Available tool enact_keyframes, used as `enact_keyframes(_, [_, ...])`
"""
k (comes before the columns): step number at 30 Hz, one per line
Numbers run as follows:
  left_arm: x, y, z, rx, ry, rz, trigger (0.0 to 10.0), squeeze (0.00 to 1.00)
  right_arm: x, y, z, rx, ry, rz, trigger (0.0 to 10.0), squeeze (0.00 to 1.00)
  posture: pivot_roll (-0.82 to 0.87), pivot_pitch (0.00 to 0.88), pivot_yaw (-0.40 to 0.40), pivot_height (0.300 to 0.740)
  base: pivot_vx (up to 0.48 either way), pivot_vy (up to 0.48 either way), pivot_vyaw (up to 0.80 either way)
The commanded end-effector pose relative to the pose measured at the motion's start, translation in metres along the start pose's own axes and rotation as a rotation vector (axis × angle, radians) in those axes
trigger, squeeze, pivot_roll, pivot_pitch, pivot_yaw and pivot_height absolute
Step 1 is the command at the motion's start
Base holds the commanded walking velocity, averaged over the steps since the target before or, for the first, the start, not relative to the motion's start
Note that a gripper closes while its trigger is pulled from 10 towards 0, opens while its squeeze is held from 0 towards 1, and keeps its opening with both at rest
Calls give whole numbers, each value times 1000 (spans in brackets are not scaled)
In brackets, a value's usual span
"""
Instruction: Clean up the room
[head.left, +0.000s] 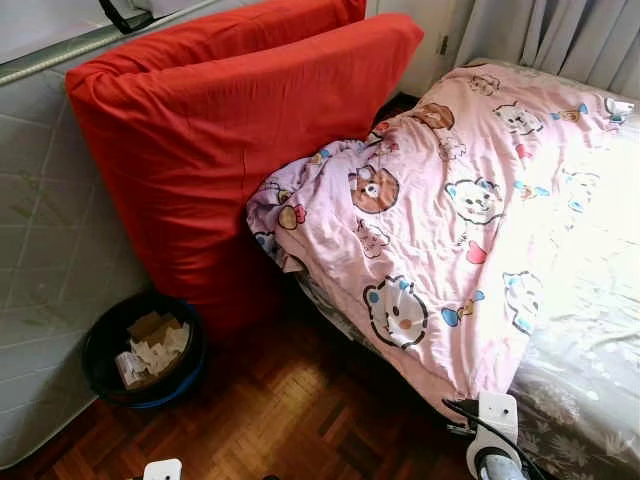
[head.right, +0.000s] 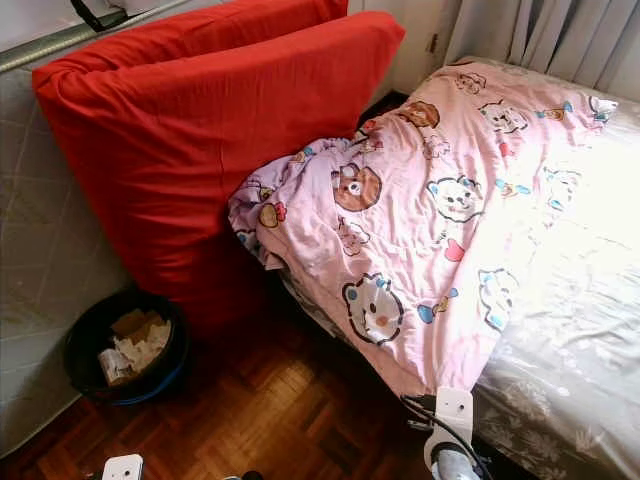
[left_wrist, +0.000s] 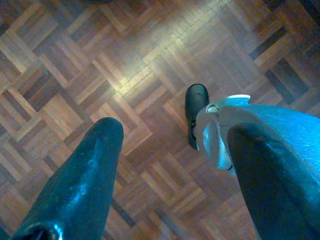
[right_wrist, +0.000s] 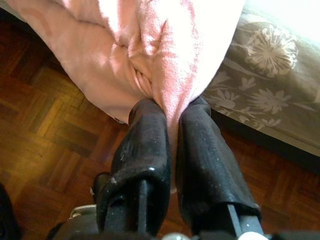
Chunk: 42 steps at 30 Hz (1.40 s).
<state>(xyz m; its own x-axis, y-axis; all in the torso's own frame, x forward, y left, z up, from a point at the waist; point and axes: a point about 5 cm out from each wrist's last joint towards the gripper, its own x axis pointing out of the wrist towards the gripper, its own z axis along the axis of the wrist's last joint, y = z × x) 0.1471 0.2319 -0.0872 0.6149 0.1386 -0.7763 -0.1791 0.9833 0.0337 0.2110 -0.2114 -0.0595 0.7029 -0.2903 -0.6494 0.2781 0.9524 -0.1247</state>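
Observation:
A pink cartoon-print blanket (head.left: 450, 210) lies rumpled across the bed, and its corner hangs over the near edge toward the floor. In the right wrist view my right gripper (right_wrist: 171, 112) is shut on that hanging corner of the blanket (right_wrist: 165, 55), the fabric pinched between both black fingers. The right arm's wrist (head.left: 492, 425) shows at the bed's near edge. My left gripper (left_wrist: 172, 145) hangs open over the bare parquet floor (left_wrist: 125, 75), holding nothing.
A red-covered mattress (head.left: 220, 140) leans against the wall beside the bed. A dark round bin (head.left: 145, 350) with paper scraps stands on the floor at its foot. The grey floral bedsheet (head.left: 580, 400) shows below the blanket. Curtains (head.left: 560, 35) hang behind.

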Motion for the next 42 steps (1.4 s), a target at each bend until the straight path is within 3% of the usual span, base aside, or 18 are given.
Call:
enact_keyframes(1, [-3,3,-8,13,27,11,10000,0,-2,-2,-10,13,35,-8,10000,0,-23,159,7,740,0,0,0])
enact_keyframes(3, [-3,3,-8,9,27,12,10000,0,-2,-4,-9,19,31,-10,10000,0,-26,158,7,740,0,0,0])
enact_keyframes(4, [-3,3,-8,8,27,12,10000,0,-2,-4,-8,22,26,-11,10000,478,-25,158,7,740,0,0,0])
enact_keyframes(5, [-3,3,-8,9,27,12,10000,0,-1,-4,-7,25,20,-12,10000,702,-25,158,7,740,0,0,0])
enact_keyframes(6, [-3,3,-8,11,27,11,10000,0,-1,-3,-6,27,19,-10,10000,820,-25,158,6,740,0,0,0])
enact_keyframes(7, [-3,3,-8,11,27,11,10000,0,-1,-3,-6,27,19,-10,10000,820,-25,158,6,740,0,0,0])
enact_keyframes(8, [-3,3,-8,11,26,11,10000,0,-1,-3,-6,28,21,-7,10000,1000,-24,158,6,740,0,0,0])
enact_keyframes(18, [-3,3,-8,10,25,12,10000,0,-3,-2,-14,46,50,5,10000,1000,-23,158,6,740,0,0,0])
enact_keyframes(19, [-3,3,-8,10,25,11,10000,0,-3,-2,-16,41,59,7,10000,918,-24,158,5,740,0,0,0])
enact_keyframes(20, [-3,3,-8,10,26,11,10000,0,-4,-2,-17,39,62,8,10000,918,-24,158,5,740,0,0,0])
enact_keyframes(21, [-3,3,-8,10,25,11,10000,0,-4,-2,-18,39,66,9,10000,722,-24,158,5,740,0,0,0])
enact_keyframes(22, [-3,3,-8,9,25,11,10000,0,-4,-2,-19,41,69,14,10000,0,-24,158,5,740,0,0,0])
enact_keyframes(29, [-3,3,-8,4,24,15,10000,0,-7,-1,-28,35,103,44,10000,0,-24,151,2,740,0,0,0])
enact_keyframes(37, [-2,2,-7,-3,21,17,10000,0,-17,6,-53,19,203,156,10000,0,-22,142,-2,740,0,0,0])
enact_keyframes(42, [-2,1,-6,-6,19,18,10000,0,-19,4,-57,42,215,134,10000,0,-30,145,3,740,0,0,0])
